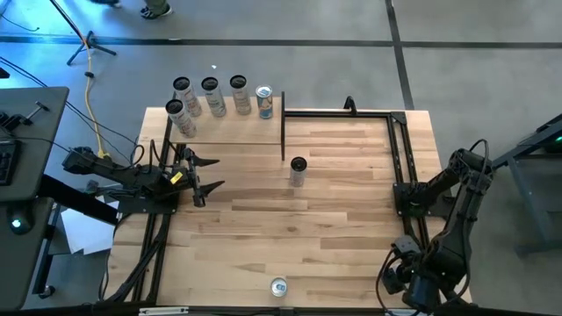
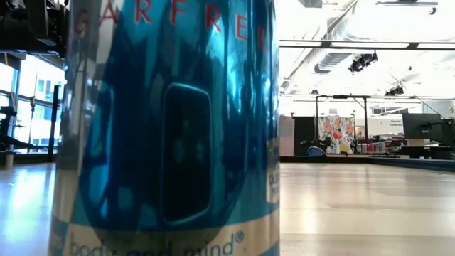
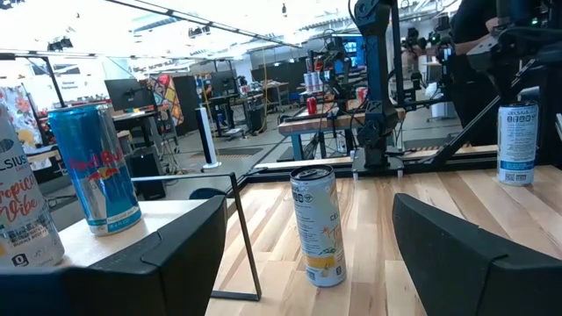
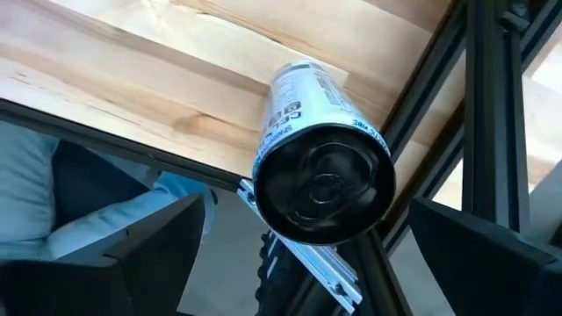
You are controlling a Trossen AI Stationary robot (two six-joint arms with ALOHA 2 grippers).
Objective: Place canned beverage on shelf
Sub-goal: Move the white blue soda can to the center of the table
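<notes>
Blue can [image 2: 170,128] close up — both arms' fingers [image 3: 457,254] wide, empty.

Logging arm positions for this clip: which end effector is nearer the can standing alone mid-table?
Left. The left end effector sits open beside the lone can, facing it across bare tabletop. The right end effector hangs open off the table's near right corner, farther away.

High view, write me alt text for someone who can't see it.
Seen from above, five cans stand on a pale shelf at the table's far left corner, one can stands mid-table and another at the near edge. The left gripper is open beside the shelf; the right arm waits at the right edge.
</notes>
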